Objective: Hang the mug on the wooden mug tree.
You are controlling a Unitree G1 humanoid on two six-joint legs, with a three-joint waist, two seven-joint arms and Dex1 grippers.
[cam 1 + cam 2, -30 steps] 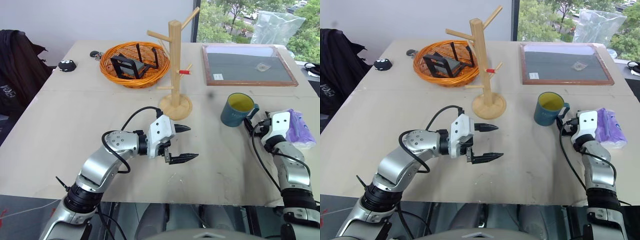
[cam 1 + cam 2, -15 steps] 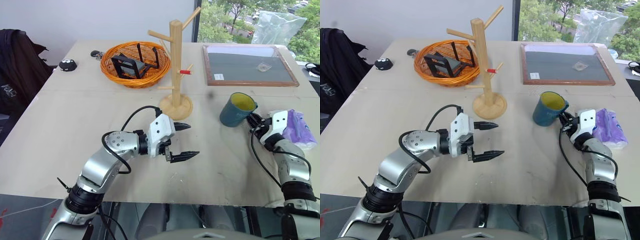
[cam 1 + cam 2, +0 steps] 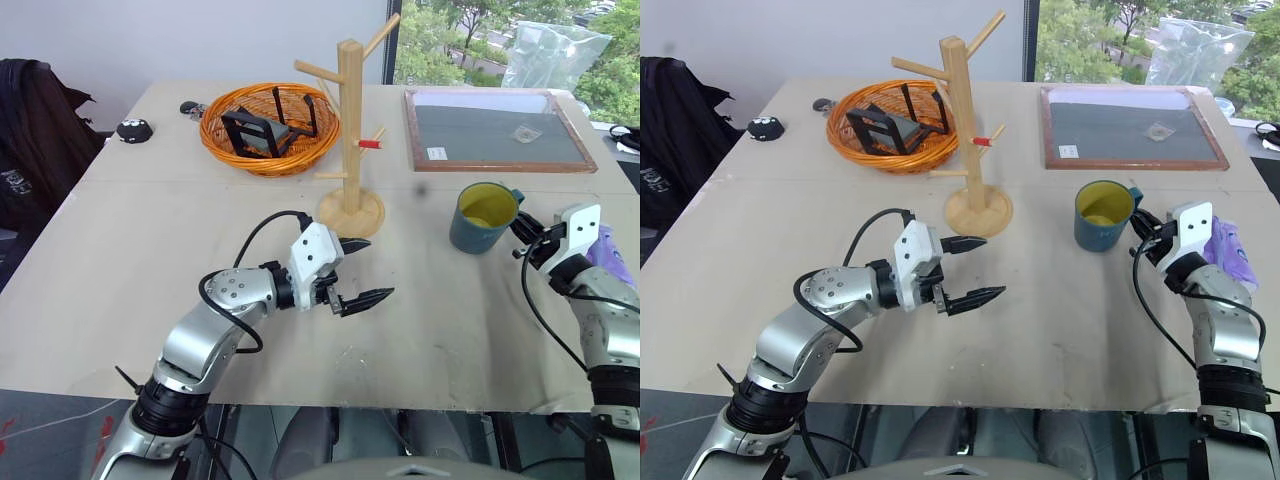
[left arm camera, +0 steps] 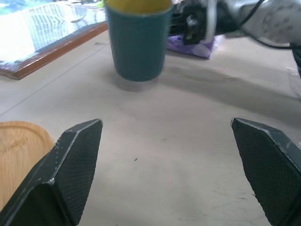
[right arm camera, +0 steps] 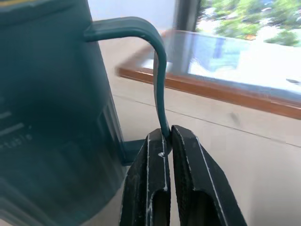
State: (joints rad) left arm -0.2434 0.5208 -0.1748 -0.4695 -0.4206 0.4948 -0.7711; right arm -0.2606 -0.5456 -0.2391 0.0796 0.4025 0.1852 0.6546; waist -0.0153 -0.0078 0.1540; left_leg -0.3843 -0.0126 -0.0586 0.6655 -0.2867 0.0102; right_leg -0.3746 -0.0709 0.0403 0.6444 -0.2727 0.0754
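Right wrist view: the right claw pinches the mug by its handle. Left claw is wide open, near the tree.

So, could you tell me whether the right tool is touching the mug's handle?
Touching. The right wrist view shows the right tool shut on the handle of the mug, with its fingers pressed against both sides of the loop.

I stood in what looked like an office or lab room: a wide pale desk pushed against a plain wall, a big window with trees outside, a dark jacket draped on a chair beside it, and props such as an orange wicker basket and a framed board laid out.
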